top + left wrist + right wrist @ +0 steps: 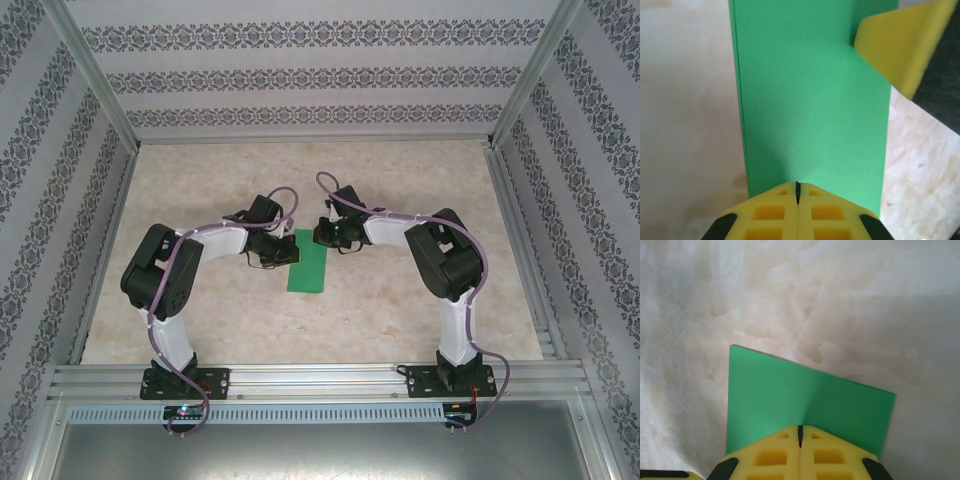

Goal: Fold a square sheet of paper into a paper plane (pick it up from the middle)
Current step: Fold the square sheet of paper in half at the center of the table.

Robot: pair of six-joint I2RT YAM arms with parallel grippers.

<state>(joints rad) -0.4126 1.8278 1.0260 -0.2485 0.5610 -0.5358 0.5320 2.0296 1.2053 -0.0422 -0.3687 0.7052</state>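
Top view has both arms bent elbows-out around the green sheet of paper, a folded strip lying flat mid-surface, long axis near-to-far, while the wrist views show the left gripper and right gripper up close, jaws squeezed shut, tips on the paper.

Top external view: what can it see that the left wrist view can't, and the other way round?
Top external view gives the big picture: the left arm and right arm bending in over the table, with patterned walls around. Left wrist view gives the close-up: the left gripper, yellow fingertips shut together over the green paper, and a thin line down the paper's left side, maybe two layers. Both show the green paper lying flat as a rectangle, with the right gripper at it.
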